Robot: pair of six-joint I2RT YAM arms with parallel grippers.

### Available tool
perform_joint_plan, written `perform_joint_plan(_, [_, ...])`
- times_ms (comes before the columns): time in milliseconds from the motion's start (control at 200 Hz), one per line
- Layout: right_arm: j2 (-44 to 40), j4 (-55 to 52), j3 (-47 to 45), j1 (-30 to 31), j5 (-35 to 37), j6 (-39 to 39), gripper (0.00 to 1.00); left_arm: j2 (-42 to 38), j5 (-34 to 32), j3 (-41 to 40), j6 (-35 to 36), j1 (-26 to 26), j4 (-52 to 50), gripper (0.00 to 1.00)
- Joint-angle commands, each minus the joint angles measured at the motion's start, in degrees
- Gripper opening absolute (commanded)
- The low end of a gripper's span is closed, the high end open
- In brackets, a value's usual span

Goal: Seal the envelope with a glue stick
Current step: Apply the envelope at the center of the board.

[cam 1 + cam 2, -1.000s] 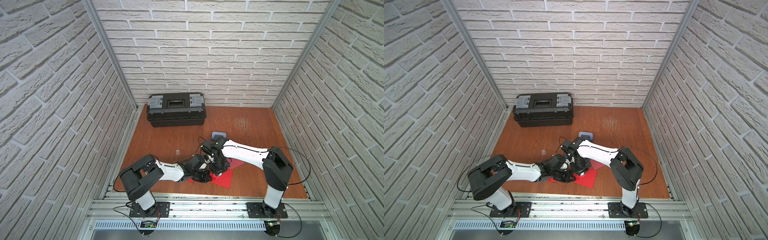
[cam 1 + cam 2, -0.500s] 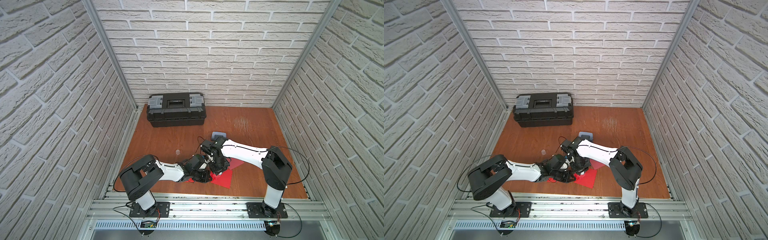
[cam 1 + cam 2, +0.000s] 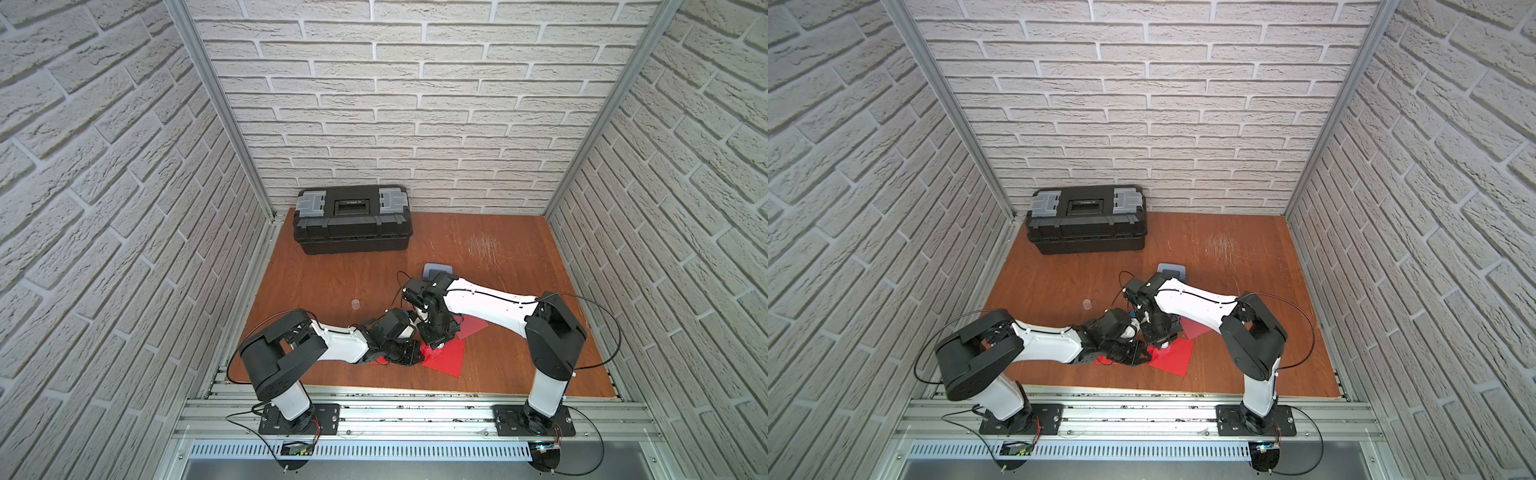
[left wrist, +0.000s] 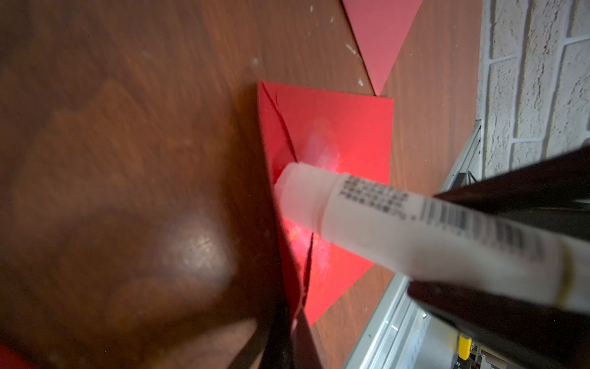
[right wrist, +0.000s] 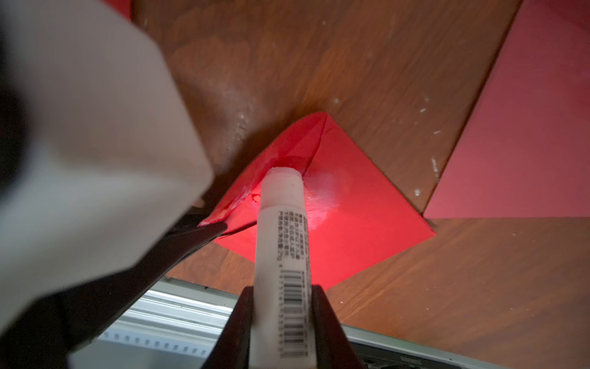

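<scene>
The right claw (image 5: 282,289) clamps narrowly on the barcode end of the glue stick (image 5: 281,223), whose uncapped tip presses on the red envelope (image 5: 351,230) just under its lifted flap (image 5: 265,153). The envelope lies near the front edge of the brown counter (image 3: 332,282). The left claw (image 4: 293,322), closed tight, pinches the flap's edge and holds it up off the envelope's body. Pale smears of glue (image 5: 322,198) shine on the red paper beside the tip. Nothing can be seen inside the envelope.

The stick's white tube carries a black barcode and several rows of small grey print, too fine to read. A small clear cap (image 3: 355,304) stands alone on the counter, well apart from both arms. A pink sheet (image 3: 473,328) lies just beside the envelope. A grey-blue hole punch (image 3: 436,268) shows partly behind the right arm. At the back wall sits a black toolbox (image 3: 353,224) with grey latches, its lid shut and its contents hidden.
</scene>
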Motion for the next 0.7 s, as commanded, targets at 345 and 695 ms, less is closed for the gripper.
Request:
perform_joint_plan(345, [0.2,4.7,-0.7,0.1,-7.1,-1.7,0.03,2.3,-2.4,-1.1,1.3,0.1,-9.0,0.01])
perform_joint_plan(695, [3.8,-7.6,3.0,0.2,16.7,0.1,0.03,2.2,-2.4,-1.1,1.6,0.2,-9.6,0.01])
